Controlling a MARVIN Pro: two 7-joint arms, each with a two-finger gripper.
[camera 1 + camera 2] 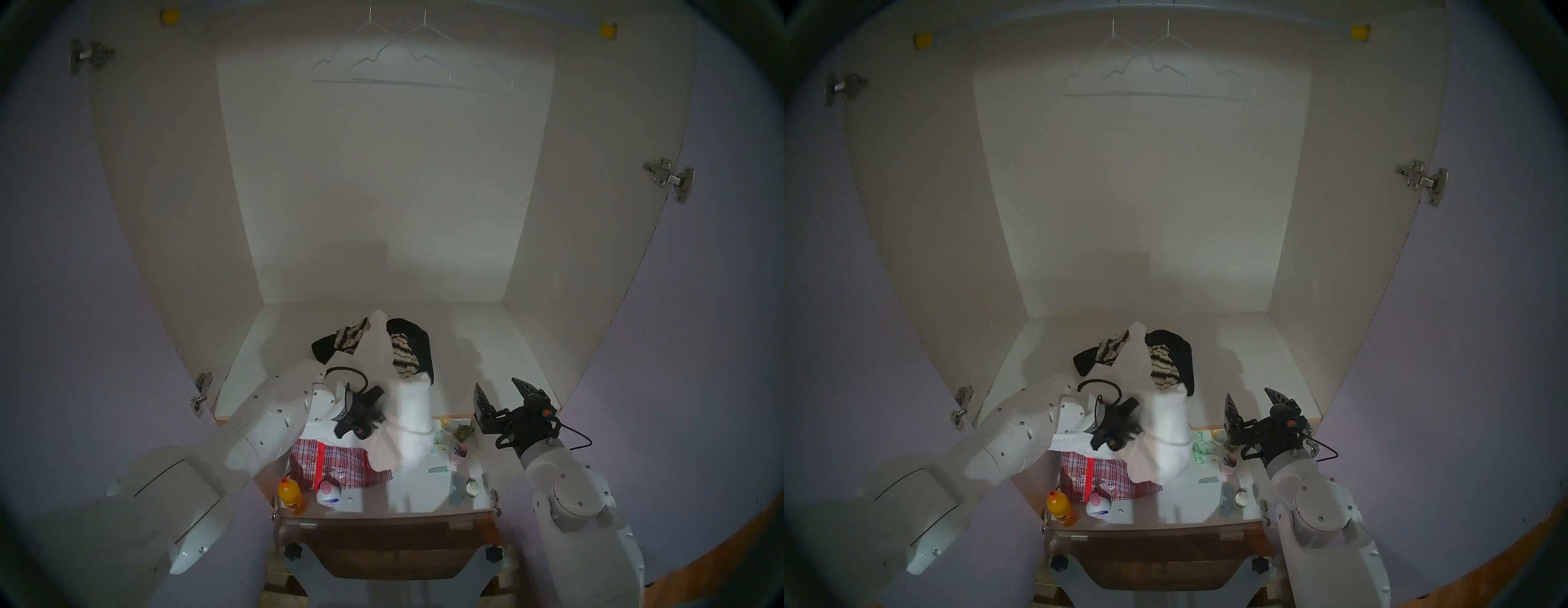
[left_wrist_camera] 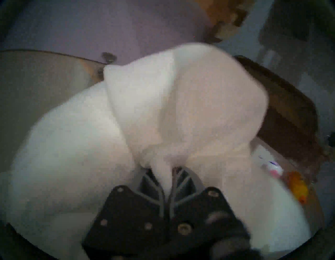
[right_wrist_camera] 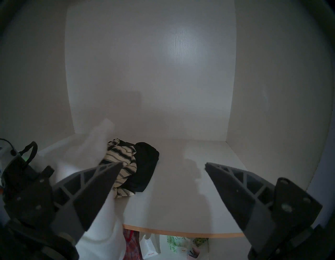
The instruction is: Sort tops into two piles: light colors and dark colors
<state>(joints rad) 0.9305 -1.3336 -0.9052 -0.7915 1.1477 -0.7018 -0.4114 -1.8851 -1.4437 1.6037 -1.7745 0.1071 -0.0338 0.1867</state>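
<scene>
My left gripper [image 2: 161,169] is shut on a fold of the large white top [image 2: 163,99]. It holds the top above the shelf's front edge, and the top hangs down over the red plaid bag [image 1: 413,407]. The black top [image 1: 418,344] and the black-and-cream striped top [image 1: 403,356] lie heaped together on the shelf floor behind it. More black and striped fabric [image 1: 339,339] shows to the left of the raised white cloth. My right gripper [image 1: 502,392] is open and empty at the shelf's front right. In its wrist view [image 3: 164,164] the dark heap [image 3: 145,163] lies ahead on the left.
The white cupboard shelf [image 1: 479,339] has walls on three sides, and hangers [image 1: 399,59] hang above. Below its front edge, a table holds the red plaid bag [image 1: 331,463], an orange bottle [image 1: 290,496], a white-pink bottle [image 1: 329,494] and small clutter [image 1: 458,441].
</scene>
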